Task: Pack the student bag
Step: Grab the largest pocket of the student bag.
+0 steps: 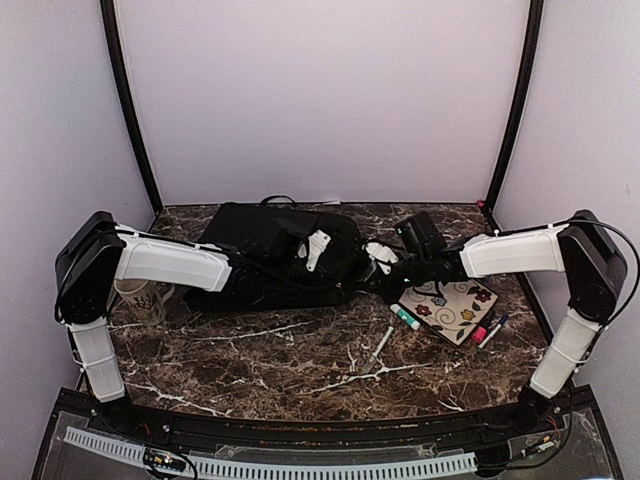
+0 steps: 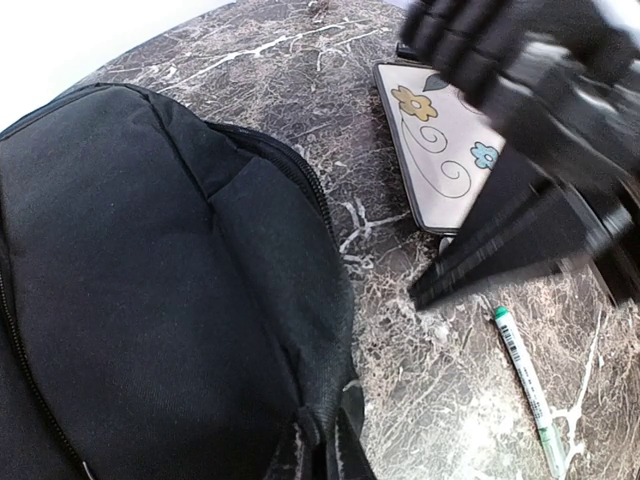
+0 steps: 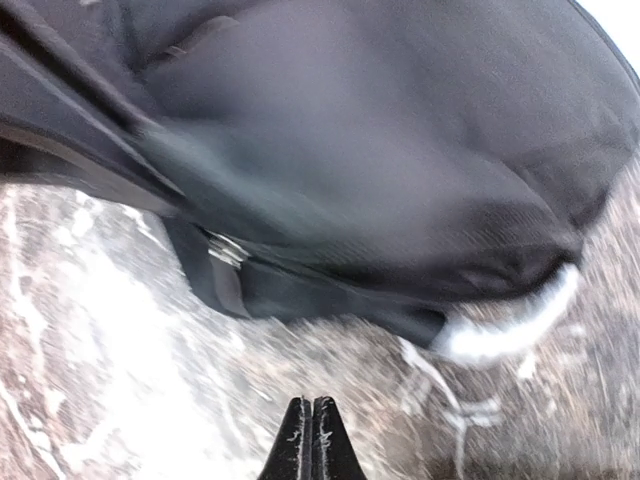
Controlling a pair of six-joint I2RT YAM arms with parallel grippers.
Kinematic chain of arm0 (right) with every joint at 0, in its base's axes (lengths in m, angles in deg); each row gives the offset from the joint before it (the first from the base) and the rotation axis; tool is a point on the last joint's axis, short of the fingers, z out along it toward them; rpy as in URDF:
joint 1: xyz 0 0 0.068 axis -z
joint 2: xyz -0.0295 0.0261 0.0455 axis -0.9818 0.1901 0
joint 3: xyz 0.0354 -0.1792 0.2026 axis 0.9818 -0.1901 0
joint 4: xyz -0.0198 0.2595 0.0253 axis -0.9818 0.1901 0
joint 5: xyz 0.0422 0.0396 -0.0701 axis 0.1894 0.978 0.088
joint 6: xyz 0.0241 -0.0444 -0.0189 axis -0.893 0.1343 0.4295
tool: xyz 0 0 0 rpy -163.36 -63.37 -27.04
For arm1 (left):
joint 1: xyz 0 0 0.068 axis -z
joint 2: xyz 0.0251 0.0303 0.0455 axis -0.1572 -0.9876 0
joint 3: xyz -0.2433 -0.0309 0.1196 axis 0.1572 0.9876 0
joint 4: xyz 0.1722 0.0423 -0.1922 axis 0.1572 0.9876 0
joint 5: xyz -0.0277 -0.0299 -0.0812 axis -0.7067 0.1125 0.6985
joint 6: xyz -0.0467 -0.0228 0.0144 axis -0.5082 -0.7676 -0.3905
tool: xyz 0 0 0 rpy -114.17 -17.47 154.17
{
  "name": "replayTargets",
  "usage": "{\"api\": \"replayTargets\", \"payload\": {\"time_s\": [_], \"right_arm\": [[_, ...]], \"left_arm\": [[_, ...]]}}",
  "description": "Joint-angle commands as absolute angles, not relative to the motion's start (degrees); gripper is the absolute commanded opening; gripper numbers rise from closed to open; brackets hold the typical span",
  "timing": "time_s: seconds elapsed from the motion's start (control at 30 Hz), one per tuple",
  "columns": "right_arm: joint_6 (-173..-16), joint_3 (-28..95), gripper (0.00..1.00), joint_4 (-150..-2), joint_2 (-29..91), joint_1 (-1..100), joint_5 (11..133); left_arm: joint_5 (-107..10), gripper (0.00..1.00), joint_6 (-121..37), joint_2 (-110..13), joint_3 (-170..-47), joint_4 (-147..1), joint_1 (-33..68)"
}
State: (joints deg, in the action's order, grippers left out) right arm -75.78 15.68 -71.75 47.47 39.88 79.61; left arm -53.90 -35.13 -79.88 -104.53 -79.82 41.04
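The student bag (image 1: pixel 260 245) is found at the back of the table (image 1: pixel 300 375), a fold seemingly pinched by the closed left gripper (image 2: pixel 328 450), the right gripper (image 3: pixel 312 440) shut empty beside it, and packing is judged barely begun: notebook (image 1: pixel 450 305), markers (image 1: pixel 405 318) and mug (image 1: pixel 140 300) are left outside

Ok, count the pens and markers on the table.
4: green-capped marker left of the notebook, thin white pen beside it, pink marker and blue-capped pen at the notebook's right corner. The bag may hide others.
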Motion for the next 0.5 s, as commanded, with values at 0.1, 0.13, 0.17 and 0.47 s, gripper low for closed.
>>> {"api": "replayTargets", "payload": {"time_s": [0.1,0.13,0.17,0.47], "right_arm": [[-74.79,16.74,0.0,-70.72,49.29,43.68,79.25],[-74.86,17.21,0.0,-70.4,49.54,43.74,80.8],[-74.81,17.48,0.0,-70.37,49.68,43.73,83.73],[-76.66,16.08,0.3,-76.79,51.03,39.24,90.24]], "left_arm": [[-49.45,0.0,-34.43,-77.14,-102.75,-79.93,41.05],[-49.49,0.0,-34.54,-77.06,-102.69,-79.95,41.05],[-49.42,0.0,-34.69,-77.01,-102.58,-80.01,41.05],[-48.99,0.0,-38.13,-77.8,-102.8,-81.95,40.96]]}}
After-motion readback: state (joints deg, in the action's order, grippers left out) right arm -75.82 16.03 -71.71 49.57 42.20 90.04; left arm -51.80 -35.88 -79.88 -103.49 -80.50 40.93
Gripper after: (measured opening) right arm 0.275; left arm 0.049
